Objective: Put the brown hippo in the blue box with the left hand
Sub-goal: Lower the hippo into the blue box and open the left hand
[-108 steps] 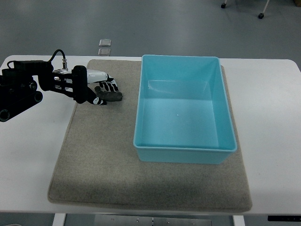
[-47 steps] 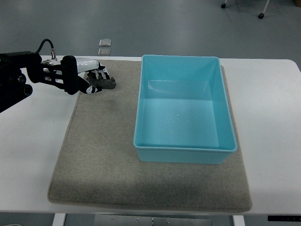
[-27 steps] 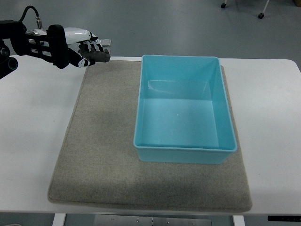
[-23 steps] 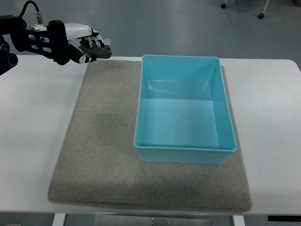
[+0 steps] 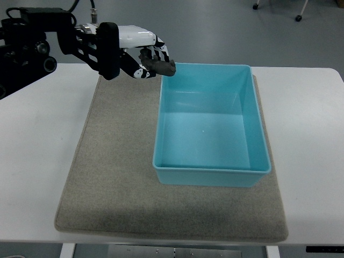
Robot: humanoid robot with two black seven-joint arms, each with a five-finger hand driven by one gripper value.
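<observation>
The brown hippo (image 5: pixel 160 66) is up in the air, gripped in the left robot hand (image 5: pixel 141 54), whose white and black fingers (image 5: pixel 152 54) are curled around it so only the dark front end pokes out to the right. It sits right at the far left corner of the blue box (image 5: pixel 210 124), pretty much over the rim there, not inside. The box itself has nothing in it and sits on the right part of a grey mat (image 5: pixel 113 172), long side running away from the camera. The mat lies flat on the white surface (image 5: pixel 37 161). The arm (image 5: pixel 37 40) holding the hippo is black and bulky, coming in from the top left with a cable looping off it. Only 1 arm shows in the shot. Grey floor (image 5: pixel 215 27) beyond the surface's far edge.
</observation>
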